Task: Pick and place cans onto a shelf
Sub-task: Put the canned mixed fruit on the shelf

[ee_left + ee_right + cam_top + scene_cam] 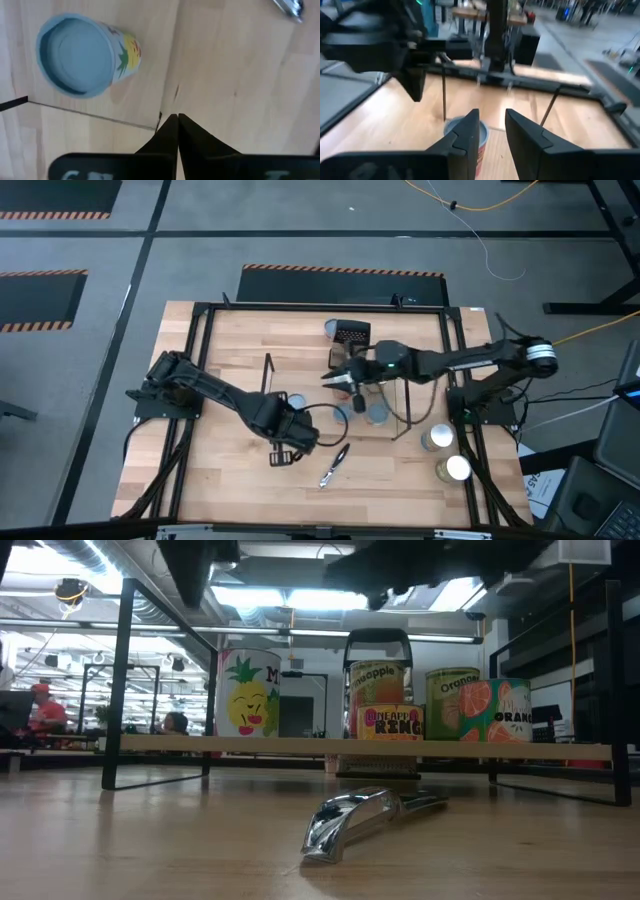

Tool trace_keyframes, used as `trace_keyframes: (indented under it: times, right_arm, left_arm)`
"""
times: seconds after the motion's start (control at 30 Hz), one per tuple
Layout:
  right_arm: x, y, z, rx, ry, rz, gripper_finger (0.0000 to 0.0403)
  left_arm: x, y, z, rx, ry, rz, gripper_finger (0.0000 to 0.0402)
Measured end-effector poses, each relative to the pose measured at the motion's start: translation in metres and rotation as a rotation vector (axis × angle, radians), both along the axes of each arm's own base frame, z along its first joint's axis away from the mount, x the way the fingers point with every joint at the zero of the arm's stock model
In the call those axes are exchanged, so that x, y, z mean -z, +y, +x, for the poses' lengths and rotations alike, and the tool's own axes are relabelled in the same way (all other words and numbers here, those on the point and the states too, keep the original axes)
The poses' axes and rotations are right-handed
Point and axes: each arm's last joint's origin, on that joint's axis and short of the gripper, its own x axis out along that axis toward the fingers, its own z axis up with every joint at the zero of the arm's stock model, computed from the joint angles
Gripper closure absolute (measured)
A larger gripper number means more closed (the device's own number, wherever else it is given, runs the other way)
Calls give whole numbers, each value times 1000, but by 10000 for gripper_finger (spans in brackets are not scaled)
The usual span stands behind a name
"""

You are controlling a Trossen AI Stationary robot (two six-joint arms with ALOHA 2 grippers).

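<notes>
The shelf [300, 745], a low black wire rack with a pale wooden board, stands mid-table and bears several cans, among them a pineapple-labelled can [248, 690] and an orange-labelled one [500, 710]. My left gripper [283, 448] hangs shut and pointing down over bare table just off the shelf's near-left corner. In its wrist view my left gripper [177, 120] has a can with a pale-blue top [75, 55] off to one side. My right gripper [332, 378] reaches nearly level over the shelf's far side. It stands open [492, 125] with a blue-topped can [462, 129] below and beyond its fingers.
A silver metal tool [335, 465] lies on the table near the front, seen close in the low view [365, 815]. Two more cans [437, 438] [455, 468] stand at the near right. A dark perforated box [352, 332] sits at the far edge beside another can [333, 329].
</notes>
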Motion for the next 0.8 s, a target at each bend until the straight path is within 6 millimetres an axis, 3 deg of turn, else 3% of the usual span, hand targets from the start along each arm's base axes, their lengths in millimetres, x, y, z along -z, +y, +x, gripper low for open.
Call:
trace_keyframes:
  times: [0.37,0.8]
  right_arm:
    - [34,-2,57,0,217,2,304]
    - [56,-2,66,-1,289,4,304]
  left_arm:
    - [38,3,-3,-89,8,99,399]
    - [43,9,-4,-118,-41,255,399]
